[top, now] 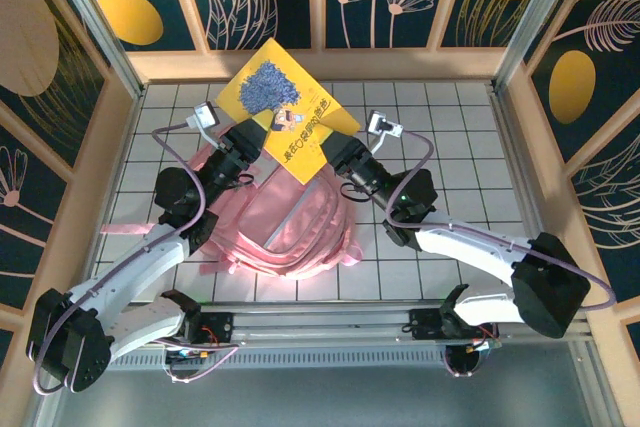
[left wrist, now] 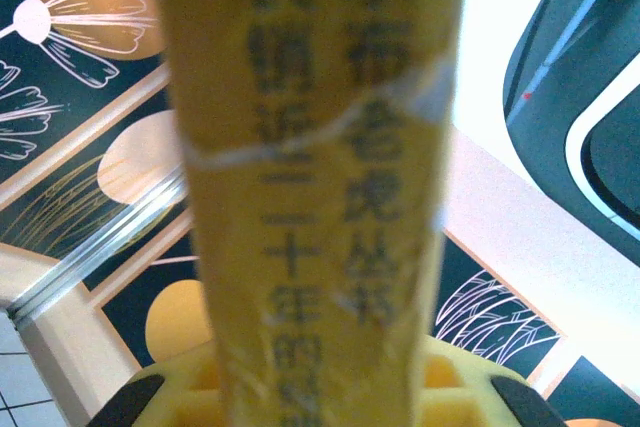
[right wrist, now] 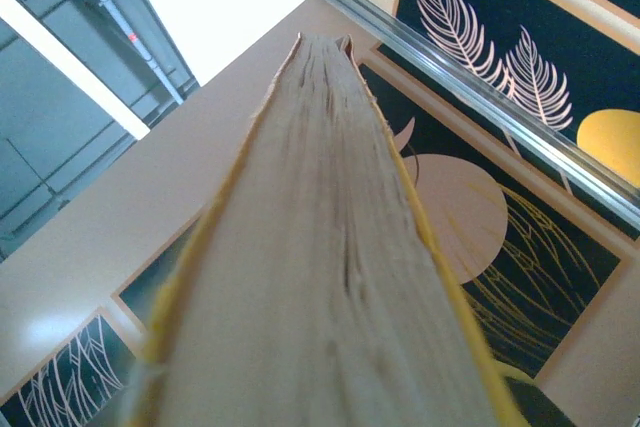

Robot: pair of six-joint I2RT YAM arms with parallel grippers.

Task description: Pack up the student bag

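**A:** Where does the student bag [top: 290, 232] lie?

**B:** Flat on the worktop [top: 450, 147], at 5 o'clock from your left claw [top: 256, 139] and 7 o'clock from your right claw [top: 337, 155]. Neither claw is nearer.

**A:** And the load?

**B:** A yellow book [top: 285, 97] is raised over the bag's far end, long axis 10 to 4 o'clock. The left claw is narrow, clamped on the spine [left wrist: 310, 197]. The page edge [right wrist: 320, 247] sits at the right claw; whether that claw grips it, you cannot tell.
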